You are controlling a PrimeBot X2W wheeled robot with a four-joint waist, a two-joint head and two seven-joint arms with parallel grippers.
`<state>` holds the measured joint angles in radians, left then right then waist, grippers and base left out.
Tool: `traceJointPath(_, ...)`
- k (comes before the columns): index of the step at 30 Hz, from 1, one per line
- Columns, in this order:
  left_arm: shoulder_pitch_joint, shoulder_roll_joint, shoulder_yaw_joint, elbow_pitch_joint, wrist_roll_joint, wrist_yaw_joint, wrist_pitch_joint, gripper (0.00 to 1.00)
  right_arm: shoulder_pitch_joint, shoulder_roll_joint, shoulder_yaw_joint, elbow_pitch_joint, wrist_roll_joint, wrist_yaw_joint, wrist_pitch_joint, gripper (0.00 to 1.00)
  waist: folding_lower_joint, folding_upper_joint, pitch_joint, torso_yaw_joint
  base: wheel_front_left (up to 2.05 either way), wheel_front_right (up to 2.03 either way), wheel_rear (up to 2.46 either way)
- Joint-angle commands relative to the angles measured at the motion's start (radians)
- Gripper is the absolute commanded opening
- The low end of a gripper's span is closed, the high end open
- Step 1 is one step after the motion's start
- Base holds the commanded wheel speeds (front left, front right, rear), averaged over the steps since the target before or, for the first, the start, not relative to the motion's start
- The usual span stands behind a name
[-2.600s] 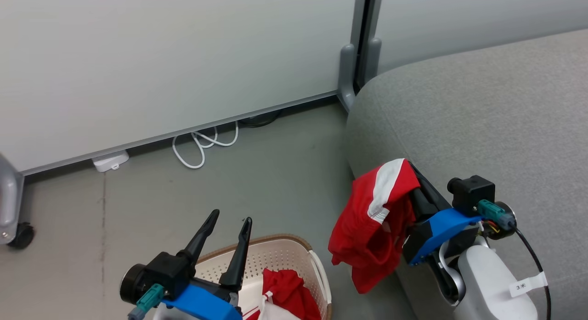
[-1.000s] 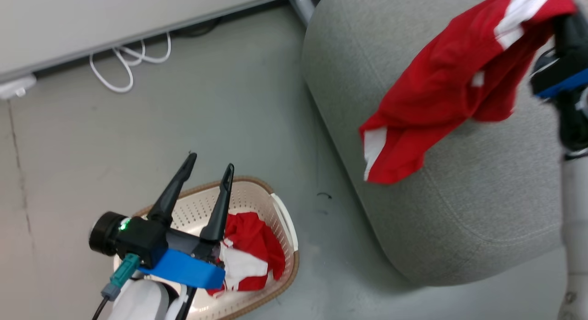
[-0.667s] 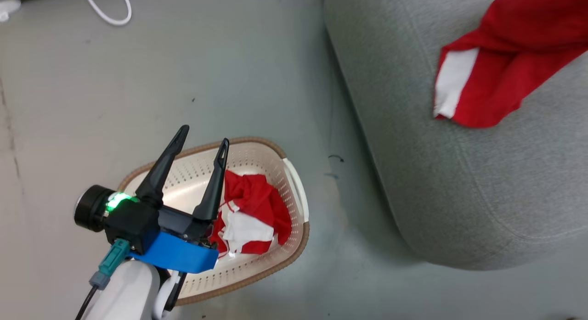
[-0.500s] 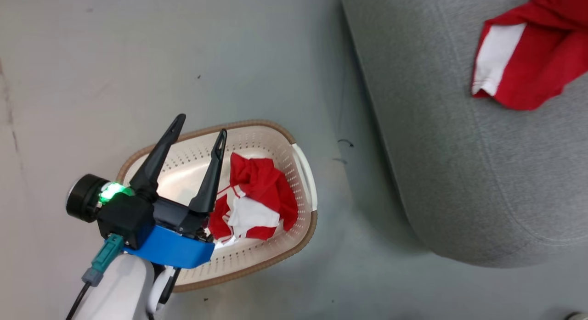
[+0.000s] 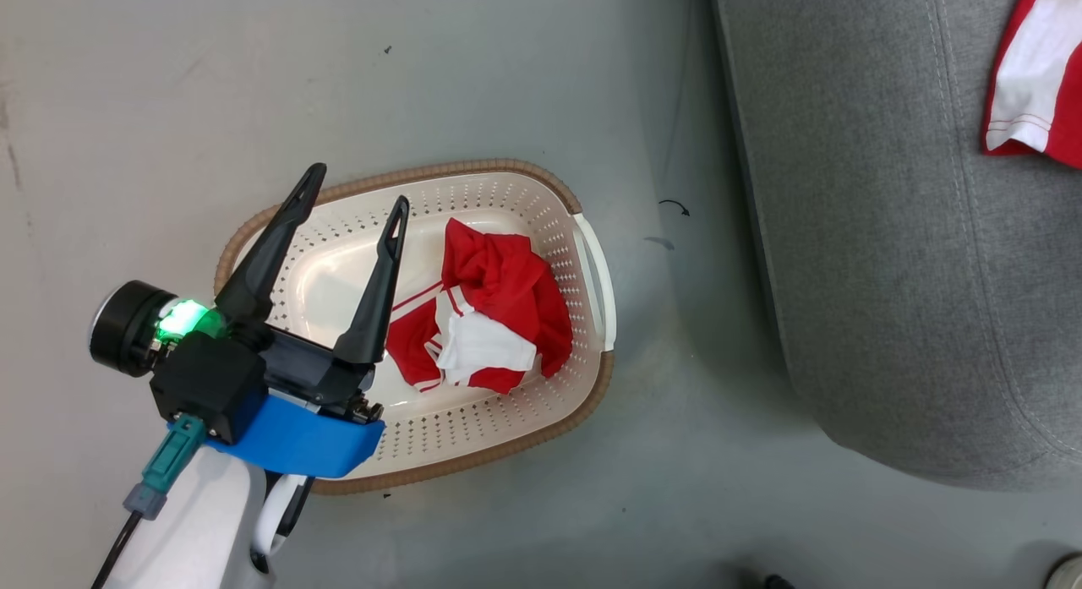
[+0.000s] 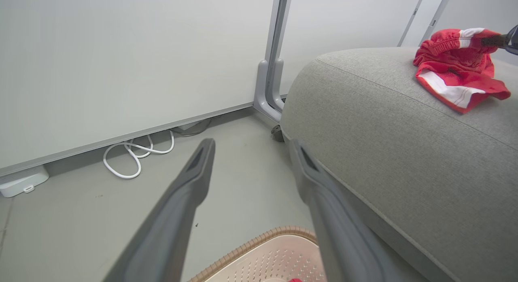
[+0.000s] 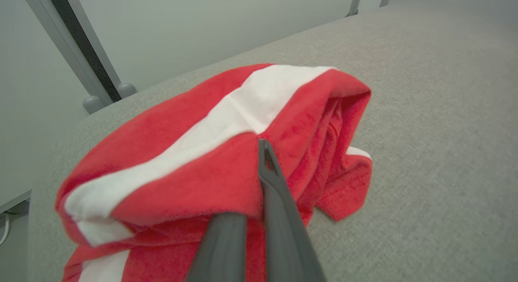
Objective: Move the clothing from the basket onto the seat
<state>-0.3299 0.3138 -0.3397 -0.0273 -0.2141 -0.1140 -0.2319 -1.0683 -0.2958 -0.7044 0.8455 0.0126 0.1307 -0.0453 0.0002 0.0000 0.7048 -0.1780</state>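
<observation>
Head view: the left gripper [image 5: 359, 185] is spread wide above the basket [image 5: 583, 403], where red clothing [image 5: 499, 293] lies. A garment [image 5: 1035, 90] lies on the seat [image 5: 888, 234].
Left wrist view: its fingers stand apart, empty.
Right wrist view: the right gripper [image 7: 259, 152] pinches the garment, which rests on the seat.

Lit bright and even from overhead, diffuse; soft-edged shadow on the floor [image 5: 507, 521] along the foot of the seat [image 5: 888, 276] and under the basket [image 5: 507, 192]; pale glare on the basket's glossy base; green glow at the wrist of the left end effector [image 5: 357, 187]; head view sharp throughout; left wrist view bowed at the edges, fingers [image 6: 178, 209] soft and out of focus near the lens; right wrist view blurred on the clothing [image 7: 194, 168] and fingers [image 7: 279, 217] toward the bottom edge.
</observation>
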Motion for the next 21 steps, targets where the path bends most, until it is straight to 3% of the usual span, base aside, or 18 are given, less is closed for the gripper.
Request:
traceJointPath(1,-0.015,0.003,-0.001,-0.002,0.002,0.003,-0.002,1.0,0.011,-0.008,-0.01,0.011,-0.021,0.0,-0.005,0.05,-0.0002,0.0,-0.003,0.002,0.0,0.0,0.0)
traceJointPath(2,-0.015,0.001,-0.002,0.001,0.001,0.005,-0.003,1.0,0.014,-0.008,-0.008,0.025,-0.04,0.0,-0.008,0.36,-0.0002,0.0,-0.008,0.003,0.0,0.0,0.0)
traceJointPath(3,-0.016,-0.001,-0.004,0.005,-0.001,0.005,-0.005,1.0,0.014,-0.004,-0.003,0.038,-0.051,0.0,-0.01,0.94,-0.0002,0.0,-0.015,0.005,0.0,0.0,0.0)
traceJointPath(4,-0.016,-0.004,-0.004,0.009,-0.003,0.007,-0.007,1.0,0.012,-0.001,-0.003,0.051,-0.054,0.0,-0.011,1.0,-0.0002,0.0,-0.023,0.005,0.0,0.0,0.0)
traceJointPath(12,0.005,-0.043,-0.008,0.079,-0.04,0.007,-0.024,1.0,0.063,0.005,0.086,0.111,-0.082,0.0,-0.061,1.0,-0.0002,0.0,-0.145,0.014,0.0,0.0,0.0)
traceJointPath(21,0.063,-0.115,0.019,0.219,-0.097,0.007,-0.033,1.0,0.219,0.017,0.225,0.129,-0.042,0.0,-0.103,1.0,-0.0002,0.0,-0.371,0.052,0.0,0.0,0.0)
